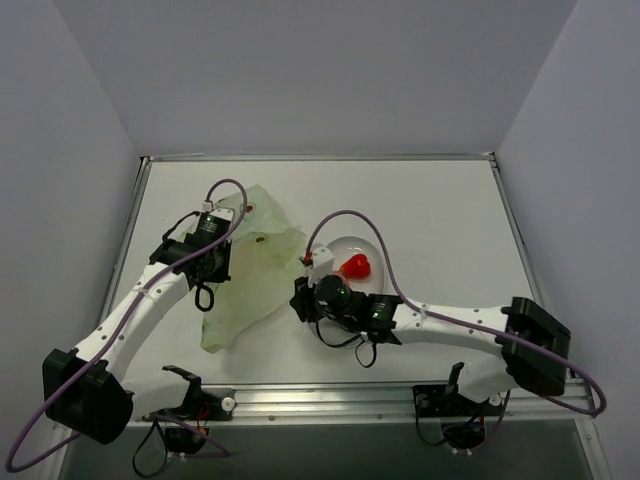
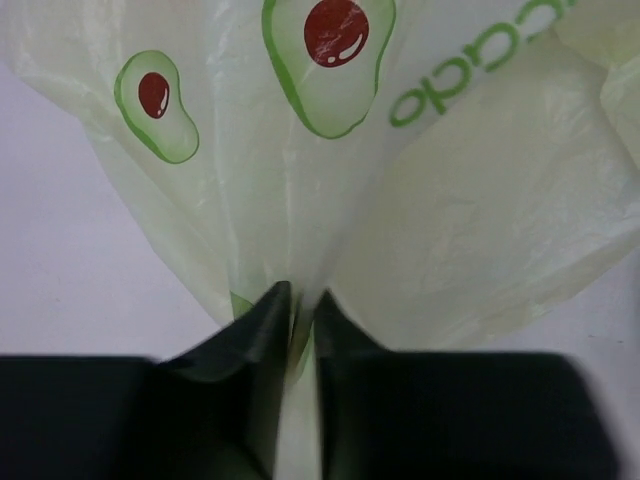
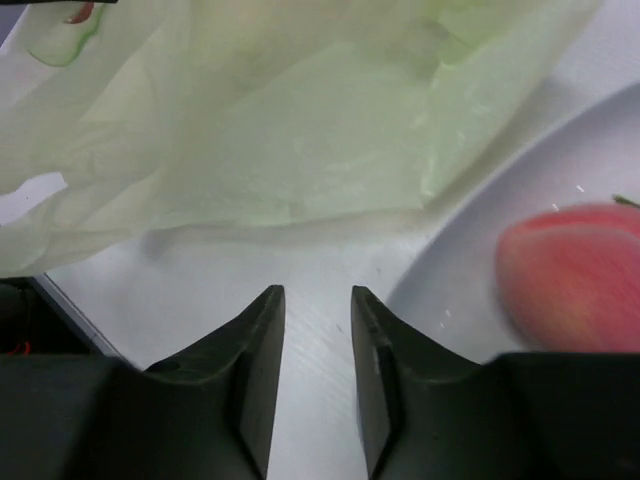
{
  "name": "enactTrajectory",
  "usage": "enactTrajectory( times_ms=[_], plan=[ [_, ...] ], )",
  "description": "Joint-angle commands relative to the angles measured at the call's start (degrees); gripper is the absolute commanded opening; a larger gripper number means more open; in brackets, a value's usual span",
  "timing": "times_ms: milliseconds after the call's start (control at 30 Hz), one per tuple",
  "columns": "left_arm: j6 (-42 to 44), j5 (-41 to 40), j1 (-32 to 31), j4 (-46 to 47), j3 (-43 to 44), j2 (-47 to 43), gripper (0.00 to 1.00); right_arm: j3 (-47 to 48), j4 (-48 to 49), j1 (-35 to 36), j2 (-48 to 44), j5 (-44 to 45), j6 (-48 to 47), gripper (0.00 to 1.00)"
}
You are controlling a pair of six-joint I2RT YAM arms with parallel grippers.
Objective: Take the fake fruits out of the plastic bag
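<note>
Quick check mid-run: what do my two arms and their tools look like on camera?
Left arm and right arm: white links, black joint housings, each trailing a looped purple cable. Left tool and right tool: two matte black fingers tapering to pointed tips.

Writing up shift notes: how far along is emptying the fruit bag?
Done: two reddish fruits lie in the clear dish. In hand: the left gripper pinches the plastic bag; the right gripper is empty, jaws apart, beside the dish. Left: no other fruit shows, and the bag's contents cannot be seen.
</note>
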Motion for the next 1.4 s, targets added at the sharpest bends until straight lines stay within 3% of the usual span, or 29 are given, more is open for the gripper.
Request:
enactTrajectory(
  times_ms=[0,167,300,500,633,733,933,1100,1200,1267,1300,1367],
  plan=[
    [0.3,-2.0,0.0,0.5,2.3,-2.8,0.03,5.7,15.1,0.3,9.5,-1.9,-4.9,0.26],
    [-1.7,1.7,0.4,4.0,3.3,-6.8,0.02,14.7,23.1,-1.2,24.3,0.5,-6.8,0.22],
    [-3.7,5.1,0.5,4.2,2.8,-8.2,0.02,19.9,30.7,-2.5,32.3,2.2,-7.5,0.25],
    [-6.2,4.7,0.6,4.7,2.5,-11.1,0.02,30.3,35.8,-4.4,45.4,3.0,-7.7,0.45],
    [-7.0,4.8,0.7,4.0,3.3,-12.5,0.03,37.4,34.6,-6.3,51.5,3.0,-8.2,0.73],
    [-7.2,4.5,0.8,3.4,4.3,-12.3,0.02,43.3,32.8,-7.0,56.7,1.9,-7.8,0.86],
    [-8.2,5.0,1.1,4.2,3.9,-11.7,0.02,52.1,31.6,-7.3,65.0,0.6,-4.8,1.0],
    [-8.6,7.1,1.4,4.5,3.4,-12.0,0.03,66.7,26.7,-7.4,74.4,-2.6,-3.6,1.0],
    [-8.6,7.3,1.7,5.6,1.8,-12.2,0.02,70.3,29.2,-6.6,77.9,-4.3,-3.8,0.9],
    [-8.7,6.9,1.9,6.1,1.0,-12.5,0.03,71.3,31.6,-6.1,79.1,-4.2,-2.8,0.64],
    [-8.7,6.8,2.1,6.3,0.5,-12.7,0.02,69.1,33.6,-5.9,78.7,-3.7,-2.0,0.41],
    [-8.7,6.8,2.4,6.4,0.0,-12.8,0.02,65.1,40.0,-5.9,75.9,-3.2,-0.6,0.28]
  ],
)
